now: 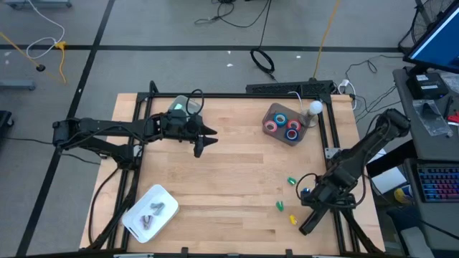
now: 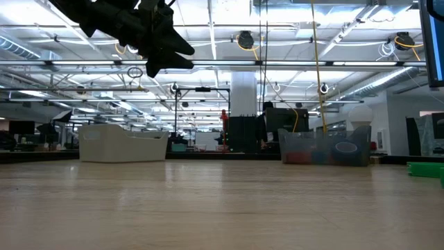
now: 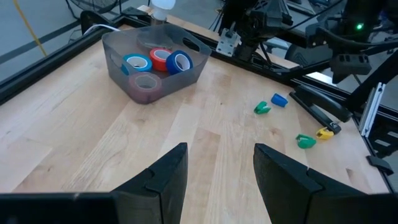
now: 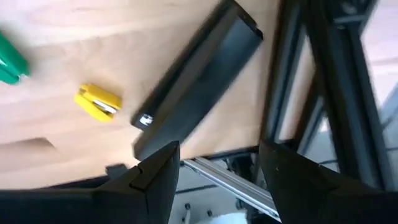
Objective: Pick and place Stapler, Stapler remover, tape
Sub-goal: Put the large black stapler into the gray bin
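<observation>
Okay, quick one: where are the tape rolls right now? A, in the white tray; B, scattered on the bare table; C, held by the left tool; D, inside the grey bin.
D: the red and blue tape rolls all lie inside the grey bin, as the high view also shows; the left tool is open and holds nothing.

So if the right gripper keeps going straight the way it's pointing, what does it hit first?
Most likely the black stapler. In the right wrist view it lies on the table just beyond the open right gripper, near the table's edge frame. The yellow staple remover sits off to one side. Depth is hard to judge.
</observation>
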You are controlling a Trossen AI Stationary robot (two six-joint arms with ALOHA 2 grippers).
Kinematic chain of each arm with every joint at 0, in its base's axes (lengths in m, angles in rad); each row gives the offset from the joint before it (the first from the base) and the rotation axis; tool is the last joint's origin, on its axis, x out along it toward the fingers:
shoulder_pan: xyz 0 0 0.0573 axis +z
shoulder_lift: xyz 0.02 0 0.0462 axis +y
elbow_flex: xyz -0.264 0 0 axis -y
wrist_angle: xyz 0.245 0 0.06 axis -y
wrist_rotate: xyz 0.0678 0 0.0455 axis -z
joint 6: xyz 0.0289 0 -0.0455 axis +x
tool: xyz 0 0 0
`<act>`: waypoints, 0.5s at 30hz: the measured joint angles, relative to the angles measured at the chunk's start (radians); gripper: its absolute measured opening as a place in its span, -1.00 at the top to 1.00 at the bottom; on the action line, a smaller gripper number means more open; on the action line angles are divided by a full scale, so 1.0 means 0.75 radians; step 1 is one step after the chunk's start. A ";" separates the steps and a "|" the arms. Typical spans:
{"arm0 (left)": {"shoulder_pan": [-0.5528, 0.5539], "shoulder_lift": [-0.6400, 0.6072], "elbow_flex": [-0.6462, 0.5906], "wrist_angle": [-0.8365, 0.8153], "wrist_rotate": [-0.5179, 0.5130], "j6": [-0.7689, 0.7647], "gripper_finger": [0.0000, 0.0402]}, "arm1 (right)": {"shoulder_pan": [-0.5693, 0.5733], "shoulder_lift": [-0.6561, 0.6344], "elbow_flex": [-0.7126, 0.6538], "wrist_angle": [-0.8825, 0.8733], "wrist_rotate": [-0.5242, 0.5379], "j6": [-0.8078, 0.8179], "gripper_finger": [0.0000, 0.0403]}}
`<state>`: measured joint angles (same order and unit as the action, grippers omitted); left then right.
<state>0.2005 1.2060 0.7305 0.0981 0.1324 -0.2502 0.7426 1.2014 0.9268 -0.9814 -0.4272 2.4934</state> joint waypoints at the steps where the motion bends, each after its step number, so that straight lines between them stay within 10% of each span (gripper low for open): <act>1: 0.000 0.000 0.000 0.000 0.000 -0.001 0.08 | -0.005 0.010 0.000 0.006 0.013 -0.003 -0.05; 15: 0.001 0.000 0.000 0.003 0.000 0.007 0.08 | 0.033 0.117 -0.007 0.050 0.007 -0.022 -0.05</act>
<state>0.2012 1.2060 0.7304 0.1001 0.1322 -0.2450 0.7670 1.2894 0.9214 -0.9441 -0.4219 2.4771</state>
